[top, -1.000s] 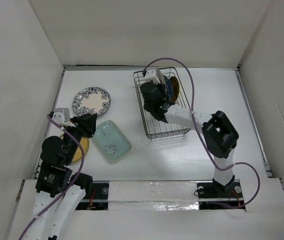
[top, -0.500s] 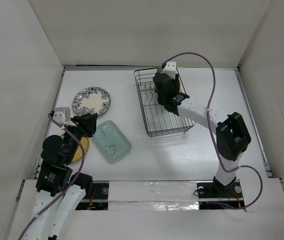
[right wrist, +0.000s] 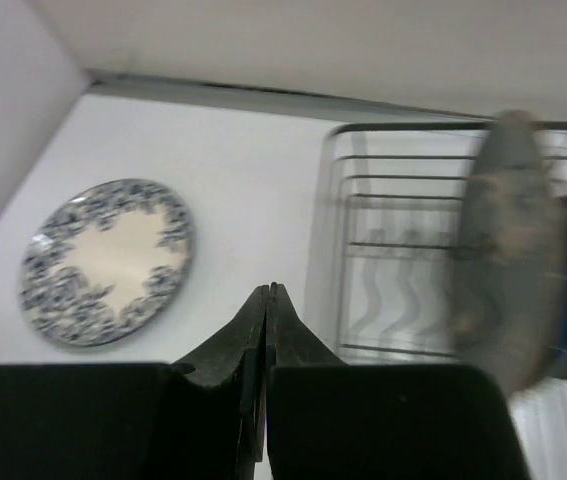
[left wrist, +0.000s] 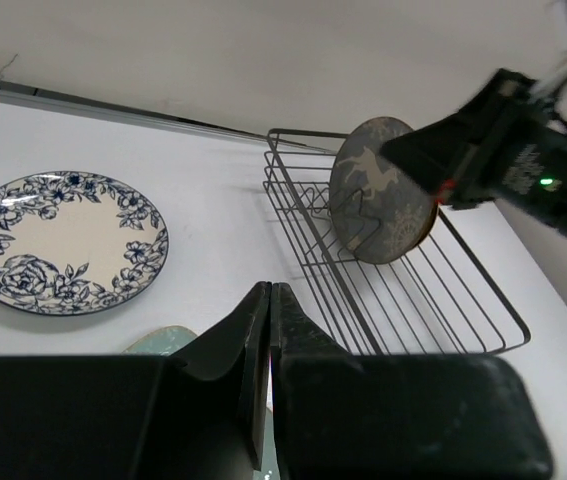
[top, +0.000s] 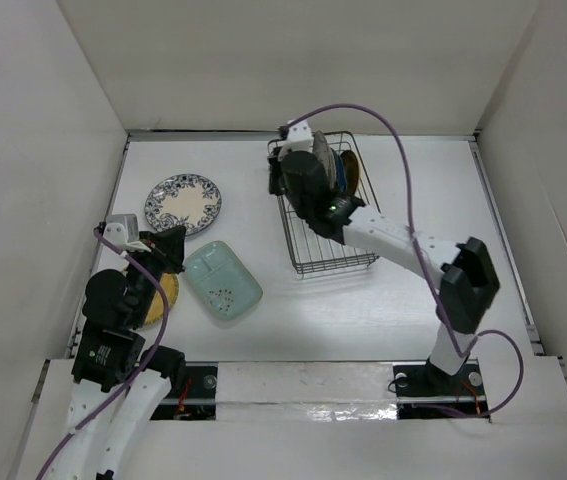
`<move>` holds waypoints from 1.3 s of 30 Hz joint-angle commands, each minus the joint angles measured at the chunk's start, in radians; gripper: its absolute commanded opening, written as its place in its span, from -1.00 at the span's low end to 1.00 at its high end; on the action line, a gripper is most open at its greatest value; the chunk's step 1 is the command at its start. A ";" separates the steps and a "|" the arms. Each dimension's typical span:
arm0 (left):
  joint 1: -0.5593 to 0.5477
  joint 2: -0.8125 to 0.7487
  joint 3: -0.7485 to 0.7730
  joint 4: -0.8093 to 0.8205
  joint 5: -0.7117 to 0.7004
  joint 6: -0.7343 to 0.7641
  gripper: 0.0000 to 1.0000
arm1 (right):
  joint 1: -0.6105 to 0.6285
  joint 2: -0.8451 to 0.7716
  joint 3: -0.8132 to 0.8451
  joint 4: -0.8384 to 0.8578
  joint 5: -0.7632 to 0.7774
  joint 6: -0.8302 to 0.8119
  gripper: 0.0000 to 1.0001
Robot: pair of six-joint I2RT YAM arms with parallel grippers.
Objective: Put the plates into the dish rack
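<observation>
The black wire dish rack point(top: 328, 225) point(left wrist: 403, 300) point(right wrist: 393, 250) stands at the back middle of the table. Upright in its far end are a dark grey plate with a pale motif point(left wrist: 381, 205) point(right wrist: 508, 260), a blue plate and a yellow-gold plate point(top: 347, 170). My right gripper point(top: 285, 182) point(right wrist: 267, 291) is shut and empty over the rack's left rim. The blue-and-white floral plate point(top: 183, 203) point(left wrist: 63, 243) point(right wrist: 108, 260) lies flat on the left. The mint-green plate point(top: 223, 280) lies nearer. A yellow plate point(top: 163, 295) shows partly under my left arm. My left gripper point(top: 176, 240) point(left wrist: 270, 290) is shut and empty between the floral and mint plates.
White walls enclose the table on the left, back and right. My right arm point(top: 403, 245) stretches from its base across the rack's near right corner, with its purple cable point(top: 388, 150) looping above.
The right gripper has swung from over the rack's far end to its left rim and now points left. The left gripper's jaws have closed; that arm has barely moved.
</observation>
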 commanded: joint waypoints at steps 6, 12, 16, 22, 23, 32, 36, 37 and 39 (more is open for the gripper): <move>-0.005 -0.012 -0.002 0.032 -0.021 -0.007 -0.99 | 0.038 0.475 0.427 -0.134 -0.188 0.237 0.07; -0.005 -0.027 -0.001 0.036 -0.011 -0.007 -0.70 | 0.019 0.695 0.670 -0.206 -0.214 0.375 0.27; -0.014 -0.043 -0.001 0.036 -0.018 -0.006 -0.63 | 0.009 0.812 0.748 -0.214 -0.287 0.458 0.28; -0.014 -0.053 -0.001 0.038 -0.010 -0.007 -0.60 | -0.001 0.932 0.828 -0.176 -0.395 0.581 0.27; -0.014 -0.057 -0.001 0.036 -0.010 -0.007 -0.60 | -0.001 0.953 0.837 -0.168 -0.406 0.593 0.26; -0.014 -0.066 0.003 0.029 -0.024 -0.006 -0.59 | -0.001 1.050 0.909 -0.059 -0.477 0.782 -0.10; -0.014 -0.067 0.006 0.029 -0.025 -0.007 -0.59 | -0.001 1.056 0.873 0.033 -0.471 0.856 -0.51; -0.014 -0.067 0.004 0.027 -0.024 -0.007 -0.59 | -0.001 1.051 0.857 0.059 -0.474 0.862 -0.72; -0.014 -0.064 0.004 0.027 -0.019 -0.009 -0.59 | -0.001 1.031 0.836 0.100 -0.472 0.856 -0.93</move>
